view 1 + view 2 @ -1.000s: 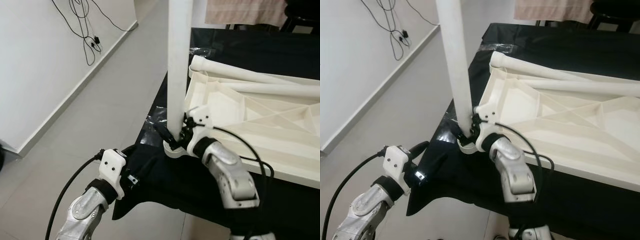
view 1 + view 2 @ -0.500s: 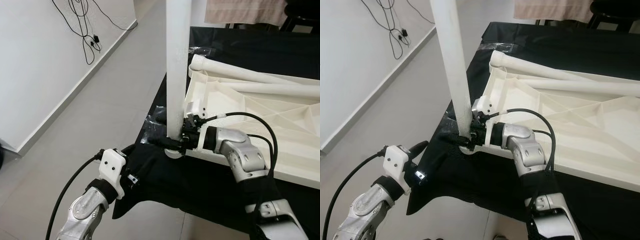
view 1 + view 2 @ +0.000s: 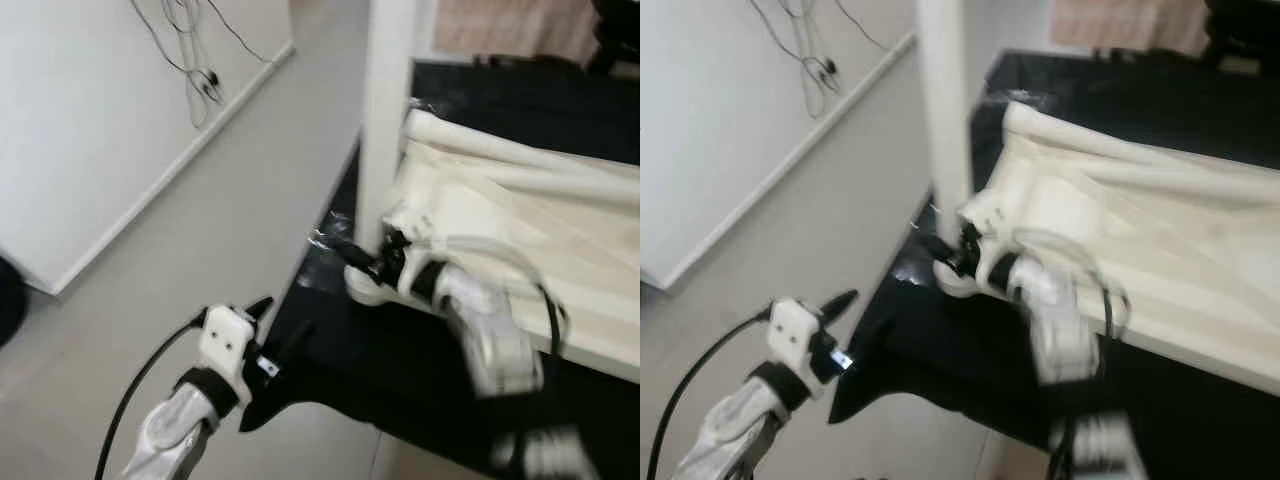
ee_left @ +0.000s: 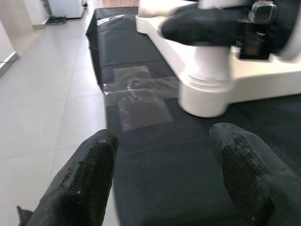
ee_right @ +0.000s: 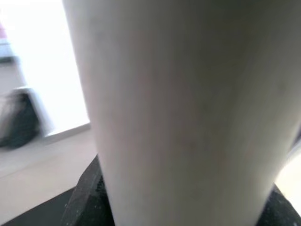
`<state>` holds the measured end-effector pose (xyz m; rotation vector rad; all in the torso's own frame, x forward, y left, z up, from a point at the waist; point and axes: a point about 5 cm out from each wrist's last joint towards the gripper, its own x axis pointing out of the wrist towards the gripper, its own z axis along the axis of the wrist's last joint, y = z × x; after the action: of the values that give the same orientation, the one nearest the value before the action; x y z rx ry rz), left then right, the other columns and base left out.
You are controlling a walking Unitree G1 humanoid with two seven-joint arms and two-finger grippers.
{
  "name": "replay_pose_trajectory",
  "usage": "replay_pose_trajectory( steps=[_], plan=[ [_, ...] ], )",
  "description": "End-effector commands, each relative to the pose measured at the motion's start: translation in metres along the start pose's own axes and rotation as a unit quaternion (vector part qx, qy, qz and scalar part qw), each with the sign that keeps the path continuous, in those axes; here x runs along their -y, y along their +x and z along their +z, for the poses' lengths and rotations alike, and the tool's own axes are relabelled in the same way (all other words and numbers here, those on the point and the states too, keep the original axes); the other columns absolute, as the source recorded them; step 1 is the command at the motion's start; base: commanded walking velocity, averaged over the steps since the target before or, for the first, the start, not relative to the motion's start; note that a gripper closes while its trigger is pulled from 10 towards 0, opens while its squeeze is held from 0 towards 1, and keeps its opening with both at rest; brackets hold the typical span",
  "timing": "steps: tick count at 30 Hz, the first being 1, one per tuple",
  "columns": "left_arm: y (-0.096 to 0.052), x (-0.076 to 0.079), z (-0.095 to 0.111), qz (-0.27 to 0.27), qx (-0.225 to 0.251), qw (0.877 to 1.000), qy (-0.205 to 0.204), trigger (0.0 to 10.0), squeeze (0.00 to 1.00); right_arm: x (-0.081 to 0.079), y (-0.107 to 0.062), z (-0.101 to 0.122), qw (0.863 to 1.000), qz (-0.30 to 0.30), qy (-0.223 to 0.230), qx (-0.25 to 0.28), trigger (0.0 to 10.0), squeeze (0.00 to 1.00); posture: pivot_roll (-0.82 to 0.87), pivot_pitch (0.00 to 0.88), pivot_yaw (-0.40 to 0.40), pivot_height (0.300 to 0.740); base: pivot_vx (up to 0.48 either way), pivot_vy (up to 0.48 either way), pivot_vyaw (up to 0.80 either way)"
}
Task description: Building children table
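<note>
The white table top (image 3: 520, 220) is lying upside down on a black cloth (image 3: 400, 370); one white leg (image 3: 388, 120) is standing straight up at its near left corner, going into a round white socket (image 4: 207, 96); another white leg (image 3: 1140, 165) is lying flat along the far edge of the table top.

The right gripper (image 3: 372, 262) is reaching to the bottom of the standing leg, just above the socket; its black fingers (image 4: 202, 26) are sitting on both sides of the leg and look closed around it, though the head views are blurry; in the right wrist view the leg is sitting very close between the dark fingers.

The left gripper (image 4: 164, 174) is hanging low over the near left edge of the cloth, apart from the socket; its two fingers (image 4: 89, 169) are spread wide and are holding nothing.

A strip of clear tape (image 4: 141, 92) is lying on the cloth near the socket; the floor (image 3: 200, 230) is grey tile, and black cables (image 3: 190, 50) are hanging on the white wall at the far left.
</note>
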<state>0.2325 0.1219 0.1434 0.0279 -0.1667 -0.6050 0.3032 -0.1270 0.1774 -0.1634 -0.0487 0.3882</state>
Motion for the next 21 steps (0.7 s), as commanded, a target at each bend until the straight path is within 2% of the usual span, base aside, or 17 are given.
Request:
replay_pose_trajectory(
  steps=[1, 2, 4, 5, 6, 7, 8, 10, 11, 13, 14, 15, 16, 17, 19, 20, 21],
  plan=[
    [-0.003, -0.002, -0.001, 0.002, -0.008, 1.0, 0.008, 10.0, 0.0, 0.001, -0.017, -0.041, 0.991, -0.045, 0.001, -0.127, 0.0, 0.0, 0.03, 0.225, 0.026, 0.74, 0.0, 0.0, 0.0],
    [-0.004, -0.002, -0.001, 0.002, -0.009, 1.0, 0.009, 10.0, 0.0, -0.008, -0.02, -0.036, 0.992, -0.04, -0.011, -0.119, 0.0, 0.0, 0.02, 0.22, 0.034, 0.74, 0.0, 0.0, 0.0],
    [-0.004, -0.002, -0.002, 0.002, -0.011, 1.0, 0.009, 10.0, 0.0, -0.008, -0.015, -0.033, 0.993, -0.043, -0.026, -0.108, 0.0, 0.0, 0.02, 0.214, 0.036, 0.74, 0.0, 0.0, 0.0],
    [-0.004, -0.002, -0.003, 0.002, -0.012, 1.0, 0.01, 10.0, 0.0, -0.007, -0.009, -0.031, 0.993, -0.042, -0.044, -0.104, 1.5, 0.0, 0.02, 0.205, 0.038, 0.74, 0.0, 0.0, 0.0],
    [-0.004, -0.002, -0.003, 0.001, -0.013, 1.0, 0.01, 10.0, 0.0, -0.004, -0.005, -0.03, 0.993, -0.048, -0.046, -0.101, 7.7, 0.0, 0.03, 0.203, 0.039, 0.74, 0.0, 0.0, 0.0],
    [-0.004, -0.002, -0.003, 0.001, -0.013, 1.0, 0.01, 10.0, 0.0, -0.004, -0.005, -0.03, 0.993, -0.048, -0.046, -0.101, 7.7, 0.0, 0.03, 0.203, 0.039, 0.74, 0.0, 0.0, 0.0],
    [-0.004, -0.003, -0.004, 0.0, -0.014, 1.0, 0.01, 10.0, 0.0, -0.005, 0.0, -0.029, 0.994, -0.033, -0.042, -0.1, 10.0, 0.0, 0.02, 0.199, 0.037, 0.74, 0.0, 0.0, 0.0],
    [-0.004, -0.003, -0.005, 0.0, -0.015, 1.0, 0.01, 10.0, 0.0, -0.005, 0.004, -0.026, 0.995, -0.026, -0.026, -0.09, 10.0, 0.0, 0.02, 0.197, 0.037, 0.74, 0.0, 0.0, 0.0],
    [-0.004, -0.003, -0.005, 0.0, -0.015, 1.0, 0.01, 10.0, 0.0, -0.007, 0.007, -0.023, 0.997, -0.006, 0.002, -0.079, 10.0, 1.0, 0.03, 0.194, 0.036, 0.74, 0.0, 0.0, 0.0],
    [-0.003, -0.003, -0.005, 0.0, -0.015, 1.0, 0.01, 10.0, 0.0, -0.008, 0.011, -0.019, 0.997, 0.009, 0.034, -0.065, 10.0, 1.0, 0.03, 0.194, 0.035, 0.74, 0.0, 0.0, 0.0],
    [-0.003, -0.003, -0.005, 0.001, -0.015, 1.0, 0.011, 10.0, 0.0, -0.013, 0.016, -0.003, 0.994, 0.08, 0.077, -0.017, 10.0, 1.0, 0.03, 0.19, 0.035, 0.74, 0.0, 0.0, 0.0],
    [-0.003, -0.003, -0.005, 0.001, -0.015, 1.0, 0.011, 10.0, 0.0, -0.013, 0.016, -0.003, 0.994, 0.08, 0.077, -0.017, 10.0, 1.0, 0.03, 0.19, 0.035, 0.74, 0.0, 0.0, 0.0],
    [-0.002, -0.003, -0.005, 0.002, -0.015, 1.0, 0.011, 10.0, 0.0, -0.015, 0.017, 0.013, 0.982, 0.161, 0.093, 0.024, 10.0, 1.0, 0.03, 0.189, 0.036, 0.74, 0.0, 0.0, 0.0],
    [-0.002, -0.003, -0.005, 0.002, -0.015, 1.0, 0.011, 10.0, 0.0, -0.015, 0.016, 0.017, 0.977, 0.19, 0.095, 0.035, 10.0, 1.0, 0.03, 0.189, 0.036, 0.74, 0.0, 0.0, 0.0],
    [-0.002, -0.003, -0.005, 0.002, -0.015, 1.0, 0.011, 10.0, 0.0, -0.015, 0.016, 0.017, 0.977, 0.19, 0.095, 0.035, 10.0, 1.0, 0.03, 0.189, 0.036, 0.74, 0.0, 0.0, 0.0],
    [-0.002, -0.002, -0.005, 0.002, -0.015, 1.0, 0.011, 10.0, 0.0, -0.014, 0.016, 0.019, 0.974, 0.202, 0.094, 0.038, 10.0, 0.49, 0.03, 0.188, 0.036, 0.74, 0.0, 0.0, 0.0],
    [-0.002, -0.002, -0.005, 0.002, -0.015, 1.0, 0.011, 10.0, 0.0, -0.014, 0.016, 0.019, 0.974, 0.202, 0.094, 0.038, 10.0, 0.49, 0.03, 0.188, 0.036, 0.74, 0.0, 0.0, 0.0]
  ],
)
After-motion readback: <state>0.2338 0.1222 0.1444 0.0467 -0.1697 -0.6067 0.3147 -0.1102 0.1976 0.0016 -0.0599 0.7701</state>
